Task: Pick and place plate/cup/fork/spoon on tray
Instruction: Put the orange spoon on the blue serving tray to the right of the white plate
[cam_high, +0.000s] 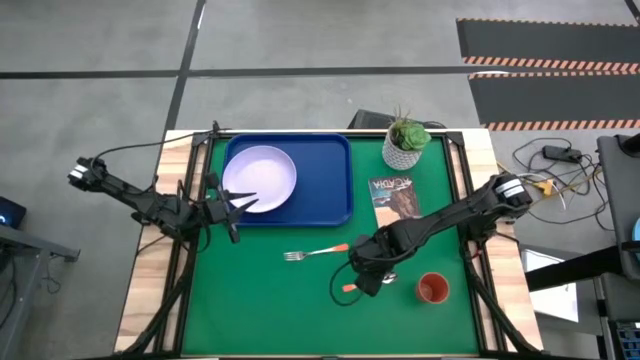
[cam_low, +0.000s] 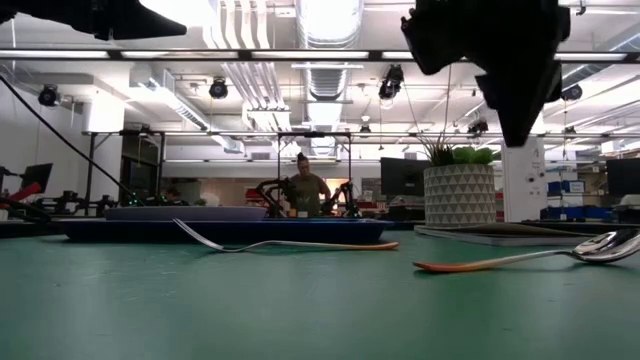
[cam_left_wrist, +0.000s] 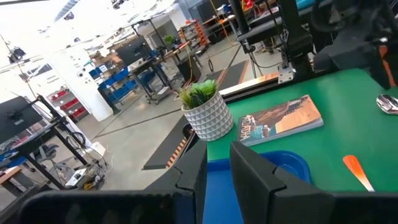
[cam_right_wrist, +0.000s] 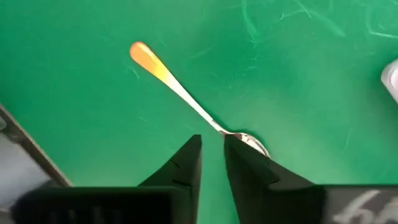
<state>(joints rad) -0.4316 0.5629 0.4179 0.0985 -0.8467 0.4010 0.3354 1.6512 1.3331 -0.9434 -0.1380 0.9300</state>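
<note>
Just below the tray (cam_high: 335, 170) on the green table, the right gripper (cam_right_wrist: 212, 155) hangs over the spoon (cam_right_wrist: 186, 96), its fingers narrowly parted beside the bowl and gripping nothing. Nearer the tray lies the fork (cam_high: 315, 252); the cup (cam_high: 432, 289) stands farther off. On the tray rests the plate (cam_high: 262, 176), and the left gripper (cam_high: 240, 203) hovers at the plate's edge, slightly open and empty.

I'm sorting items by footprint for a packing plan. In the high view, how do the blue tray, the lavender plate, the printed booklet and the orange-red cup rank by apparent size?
Largest to smallest in the high view:
1. Large rectangular blue plastic tray
2. Round pale lavender plate
3. Small printed booklet
4. Small orange-red round cup
</note>
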